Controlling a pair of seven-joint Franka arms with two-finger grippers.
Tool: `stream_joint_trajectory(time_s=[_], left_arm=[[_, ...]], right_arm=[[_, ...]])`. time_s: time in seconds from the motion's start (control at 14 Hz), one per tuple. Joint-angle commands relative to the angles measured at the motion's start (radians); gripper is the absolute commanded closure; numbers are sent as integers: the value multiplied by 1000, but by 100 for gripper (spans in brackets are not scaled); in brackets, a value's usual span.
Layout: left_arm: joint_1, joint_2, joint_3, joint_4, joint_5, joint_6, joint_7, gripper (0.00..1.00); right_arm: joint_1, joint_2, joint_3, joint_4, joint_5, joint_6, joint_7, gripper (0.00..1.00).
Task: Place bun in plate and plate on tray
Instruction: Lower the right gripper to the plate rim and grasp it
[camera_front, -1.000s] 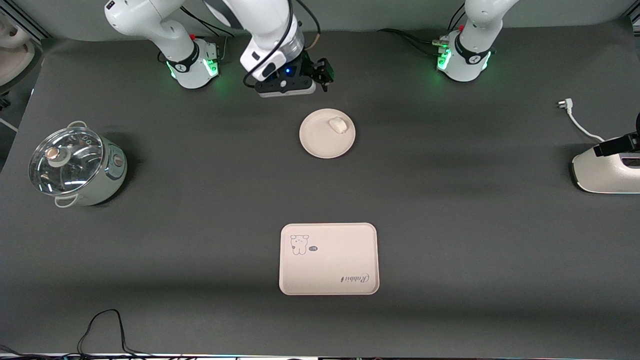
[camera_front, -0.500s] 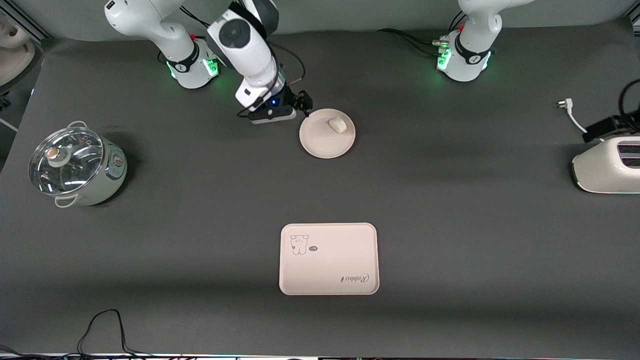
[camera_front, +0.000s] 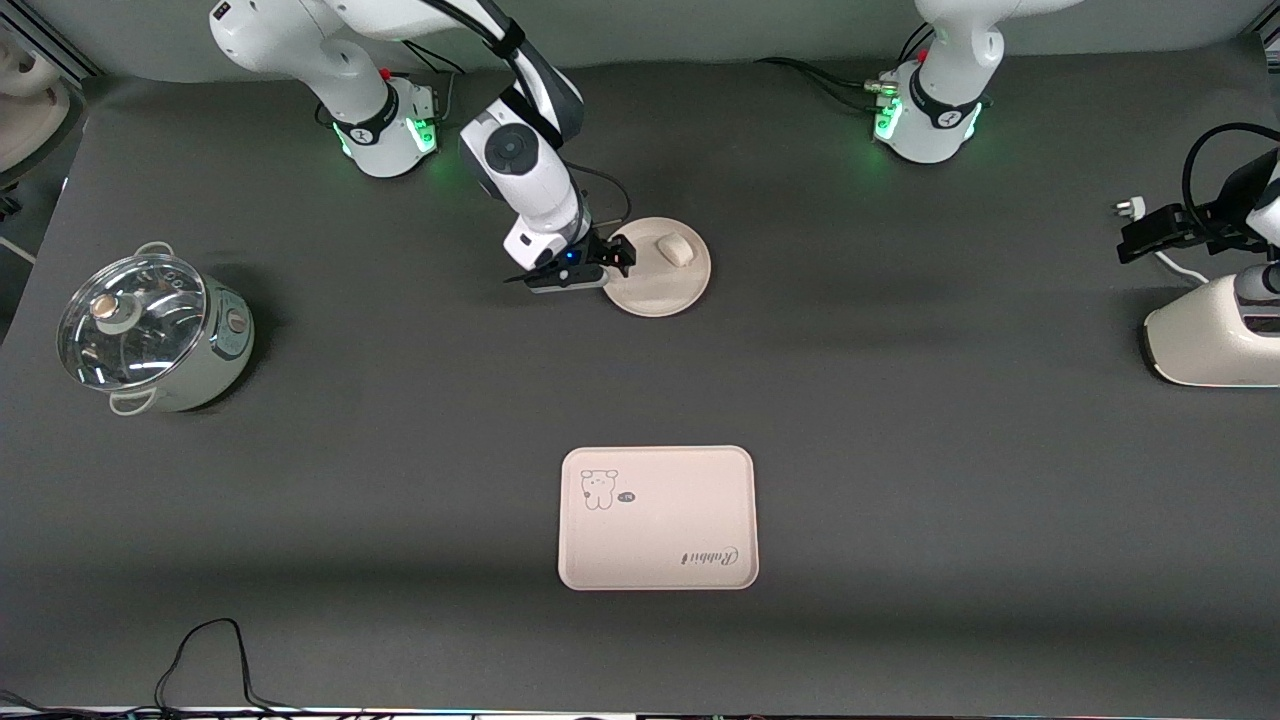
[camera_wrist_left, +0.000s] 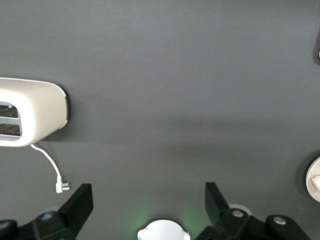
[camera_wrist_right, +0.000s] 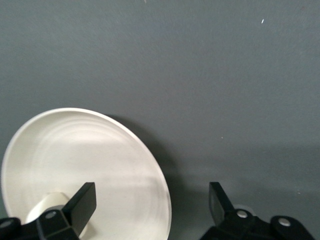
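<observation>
1. Right tool (camera_front: 622, 254) low at the plate (camera_front: 660, 285) rim, on the side toward the right arm's end of the table (camera_front: 900, 450); fingers spread wide, one over the plate, the other over bare table in the right wrist view, nothing gripped.
2. Bun (camera_front: 674, 250) resting in the plate, toward the edge farther from the front camera, apart from the right tool.
3. Tray (camera_front: 657, 517) lying well apart from the plate, nearer the front camera, bare on top.
4. Left tool (camera_wrist_left: 145, 200) up above bare table between the plate and the toaster (camera_front: 1210, 345) at the left arm's end of the table, waiting; fingers wide apart, holding nothing.
5. Lidded pot (camera_front: 150, 330) standing near the right arm's end.
</observation>
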Motion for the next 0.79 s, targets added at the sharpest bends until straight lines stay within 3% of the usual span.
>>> stream_joint_trajectory(time_s=[0.0, 0.43, 0.71], left_arm=[[-11, -37, 10, -25, -12, 31, 23, 0], [-17, -25, 9, -25, -18, 63, 22, 0], [-24, -12, -17, 21, -18, 28, -1, 0]], right_arm=[[10, 25, -5, 19, 28, 5, -25, 0], [12, 50, -2, 17, 26, -3, -26, 1], [12, 65, 12, 19, 28, -2, -16, 15]])
